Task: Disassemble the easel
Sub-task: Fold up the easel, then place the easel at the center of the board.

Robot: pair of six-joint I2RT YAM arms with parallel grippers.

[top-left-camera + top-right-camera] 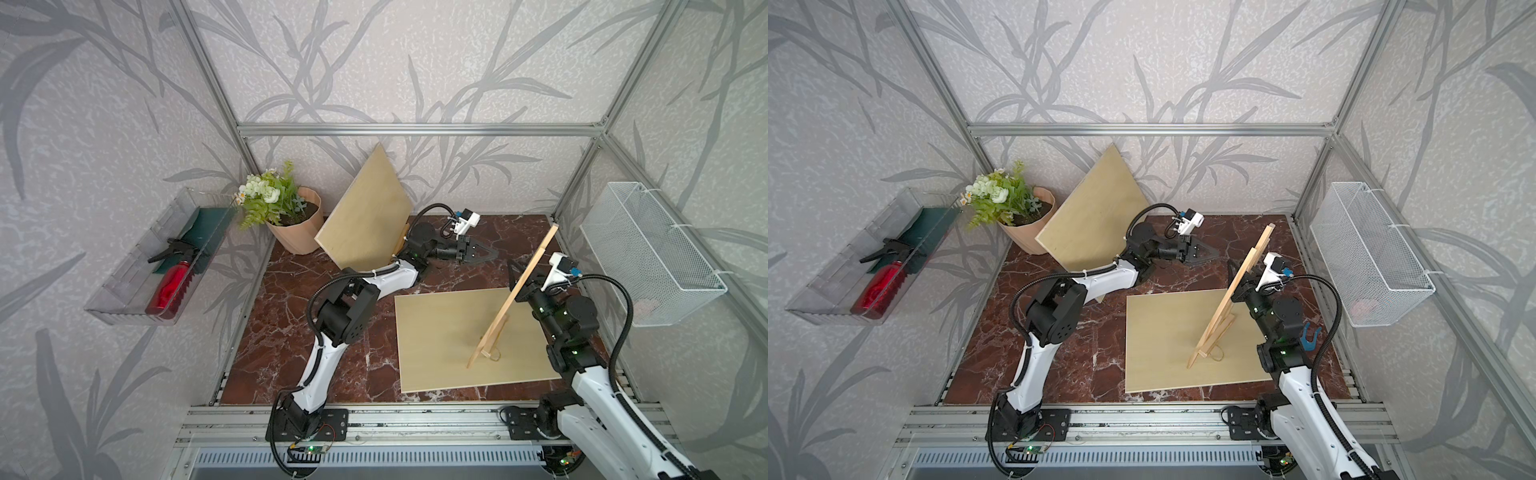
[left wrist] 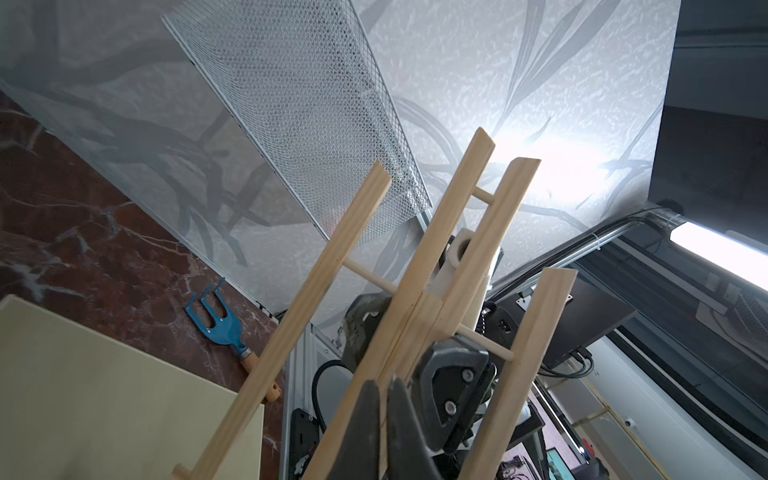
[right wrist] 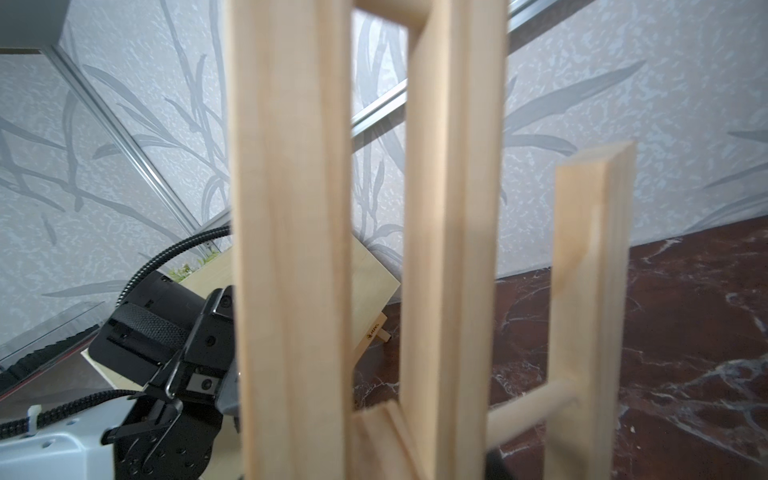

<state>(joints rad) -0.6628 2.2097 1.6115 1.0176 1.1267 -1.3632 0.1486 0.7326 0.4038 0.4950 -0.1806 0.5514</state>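
You are working on a red-brown marble tabletop (image 1: 332, 353) inside an aluminium frame (image 1: 415, 129), with leaf-patterned walls on 3 sides. A pale flat board (image 1: 440, 332) lies on the front right part of the marble, its front edge near the table's front rail. The easel (image 1: 498, 318) is held tilted above that board, feet clear of the wood and top leaning toward the back right corner.

Your right gripper (image 1: 520, 280) is clamped on the easel's centre slats about halfway up, reaching in from the right-wall side. Your left gripper (image 1: 490, 252) hangs over bare marble near the back middle. Its fingers are pressed together on nothing, and it points toward the easel with a gap between them.

Open marble runs along the left side and the front left. The right edge is tight: the right arm fills the strip between the flat board and the frame, and a blue hand fork (image 1: 1310, 332) lies there beside the arm.

Behind the left arm, 1 more board (image 1: 365, 216) stands tilted at the back, just beside a flower pot (image 1: 297, 228) in the back left corner. On the left wall, a clear tray (image 1: 120, 282) holds a red spray bottle (image 1: 170, 286). A white mesh basket (image 1: 648, 249) hangs on the right wall, near the easel's top.
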